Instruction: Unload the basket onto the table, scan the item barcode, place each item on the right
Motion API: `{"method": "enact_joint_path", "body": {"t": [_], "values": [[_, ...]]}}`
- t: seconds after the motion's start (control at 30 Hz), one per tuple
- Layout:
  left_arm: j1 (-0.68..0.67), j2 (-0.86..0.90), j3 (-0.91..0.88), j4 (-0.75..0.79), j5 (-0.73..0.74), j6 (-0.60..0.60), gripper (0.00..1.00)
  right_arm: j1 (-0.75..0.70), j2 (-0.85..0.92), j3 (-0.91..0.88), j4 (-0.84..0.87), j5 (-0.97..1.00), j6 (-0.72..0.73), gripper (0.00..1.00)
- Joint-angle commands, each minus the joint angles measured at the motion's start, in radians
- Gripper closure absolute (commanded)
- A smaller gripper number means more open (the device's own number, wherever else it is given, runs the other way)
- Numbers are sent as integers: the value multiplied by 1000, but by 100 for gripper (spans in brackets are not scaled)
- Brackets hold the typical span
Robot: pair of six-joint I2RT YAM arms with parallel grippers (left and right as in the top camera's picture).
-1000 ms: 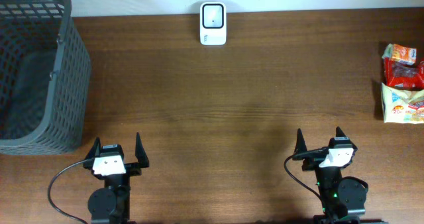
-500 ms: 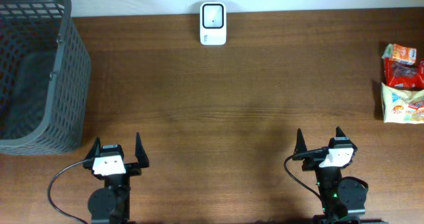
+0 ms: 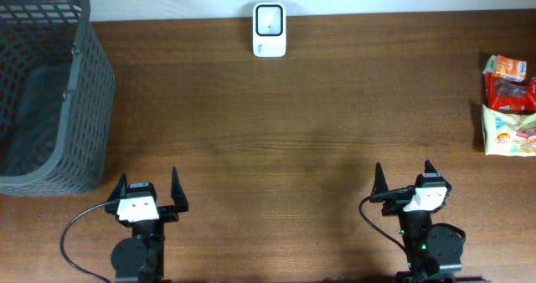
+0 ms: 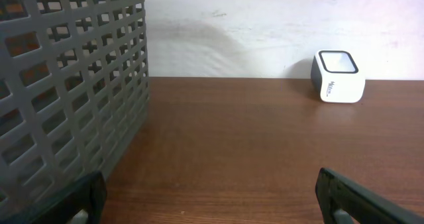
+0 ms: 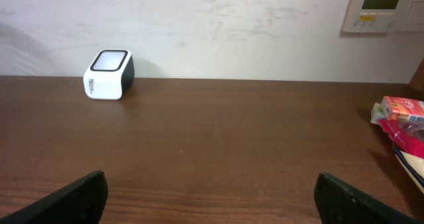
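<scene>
Low and level — left pincer (image 3: 149,177) and right pincer (image 3: 403,167), both agape.

Barcode scanner (image 3: 270,29): small white box, dark rim around pale scan window on top, dark lettering on front face. Stands upright at far edge of counter (image 3: 293,124), near middle, just before white wall.

Snack packets (image 3: 507,103): three in cluster at right edge of counter, lying flat, touching or overlapping. Orange-red packet (image 3: 505,66) farthest, red packet (image 3: 512,93) in middle, white-yellow packet (image 3: 507,132) nearest. Well apart from scanner.
</scene>
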Motion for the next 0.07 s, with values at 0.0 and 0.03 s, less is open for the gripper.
{"method": "enact_joint_path", "body": {"t": [0.0,0.03], "values": [[-1,-7,-7,2,11,8,1,6,-7,-7,-5,8,5,1],[-1,-7,-7,2,11,8,1,6,-7,-7,-5,8,5,1]]}}
